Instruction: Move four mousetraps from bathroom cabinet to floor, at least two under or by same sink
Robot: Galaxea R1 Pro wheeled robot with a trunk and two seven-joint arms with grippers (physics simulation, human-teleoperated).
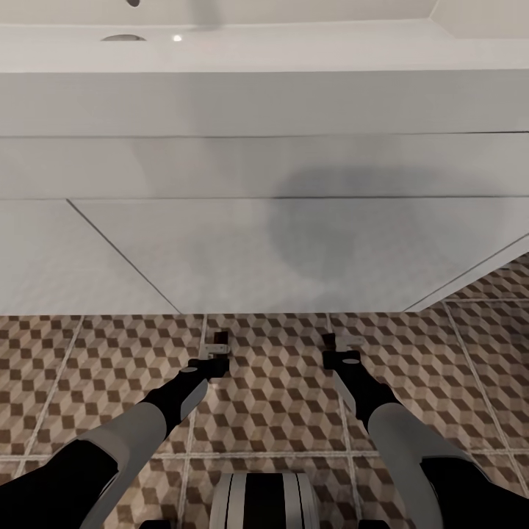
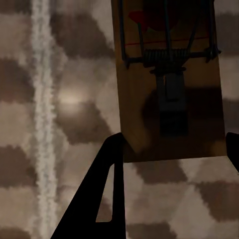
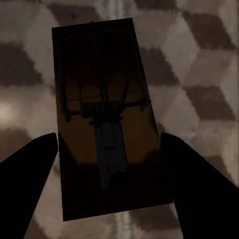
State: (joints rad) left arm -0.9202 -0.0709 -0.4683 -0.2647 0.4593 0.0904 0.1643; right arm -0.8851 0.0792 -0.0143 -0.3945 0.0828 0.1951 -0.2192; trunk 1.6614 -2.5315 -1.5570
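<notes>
We see the bathroom floor [image 1: 272, 382] with its cube-pattern tiles low in the frame, and the white sink [image 1: 257, 147] filling the top. Our left gripper [image 1: 217, 345] pinches a mousetrap [image 2: 169, 84]. Our right gripper [image 1: 334, 347] is clamped on another mousetrap [image 3: 107, 119], both just above the tiles.

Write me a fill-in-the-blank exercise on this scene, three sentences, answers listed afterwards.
1. In each wrist view a brown wooden ____ lies between the end effector's fingers, over the patterned floor.
2. In the head view the left end effector and right end effector hover above the bathroom floor, tiled in a brown, beige and white ____ pattern.
3. The long box ahead of both arms, the sink, is coloured ____.

Missing words: mousetrap; cube; white
</notes>
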